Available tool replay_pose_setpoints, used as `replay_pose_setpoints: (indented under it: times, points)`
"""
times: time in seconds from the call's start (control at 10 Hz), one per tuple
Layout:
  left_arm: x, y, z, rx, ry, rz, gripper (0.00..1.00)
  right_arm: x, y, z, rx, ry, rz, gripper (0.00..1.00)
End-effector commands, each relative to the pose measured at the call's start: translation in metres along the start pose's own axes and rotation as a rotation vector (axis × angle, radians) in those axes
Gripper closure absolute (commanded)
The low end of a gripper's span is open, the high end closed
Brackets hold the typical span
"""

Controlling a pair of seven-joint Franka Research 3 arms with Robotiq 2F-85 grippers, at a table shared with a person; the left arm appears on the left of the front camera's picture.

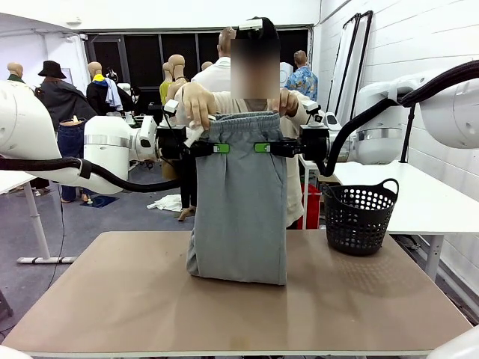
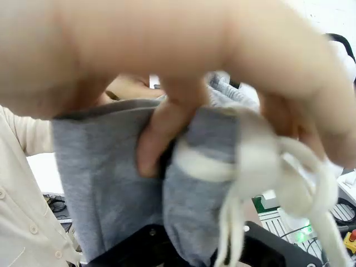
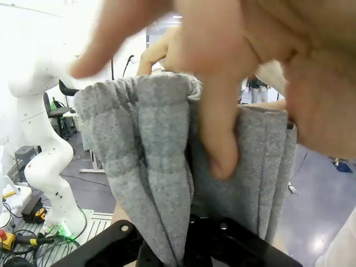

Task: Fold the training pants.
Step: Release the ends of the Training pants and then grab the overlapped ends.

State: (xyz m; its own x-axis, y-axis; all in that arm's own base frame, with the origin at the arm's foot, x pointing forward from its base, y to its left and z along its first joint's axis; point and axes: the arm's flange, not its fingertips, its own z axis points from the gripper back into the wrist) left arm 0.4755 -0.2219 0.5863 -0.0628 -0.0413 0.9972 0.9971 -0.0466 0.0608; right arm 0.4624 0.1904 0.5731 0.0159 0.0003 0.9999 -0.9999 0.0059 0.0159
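**Two grippers and two hands hold grey pants above the desk**

The light grey training pants (image 1: 239, 209) hang upright over the middle of the desk (image 1: 112, 299), waistband (image 1: 243, 117) at the top and the lower end resting in a soft bend on the desk surface. The left gripper (image 1: 217, 148) and the right gripper (image 1: 263, 147) come in from opposite sides, each clamped on the training pants just under the waistband, their green pads facing one another across the cloth. Behind the garment stands a person in a cream top, one hand (image 1: 196, 103) gripping the waistband's corner on the robot's left, the other hand (image 1: 288, 101) holding the corner on its right. In the left wrist view, blurred fingers (image 2: 161, 133) curl over the grey cloth beside a white drawstring (image 2: 250, 183). A black basket (image 1: 359, 217) sits near the desk's right edge, apart from the pants.
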Motion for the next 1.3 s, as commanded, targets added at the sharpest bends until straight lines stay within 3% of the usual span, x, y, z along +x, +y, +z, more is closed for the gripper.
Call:
replay_pose_setpoints:
  times: [0.0,1.2]
  points:
    - [0.0018,-0.0027,0.0006,0.003,-0.006,-0.023,1.0,0.0019,0.001,-0.0001,0.004,-0.003,0.007,1.0]
    - [0.0018,-0.0027,0.0006,0.003,-0.006,-0.023,1.0,0.0019,0.001,-0.0001,0.004,-0.003,0.007,1.0]
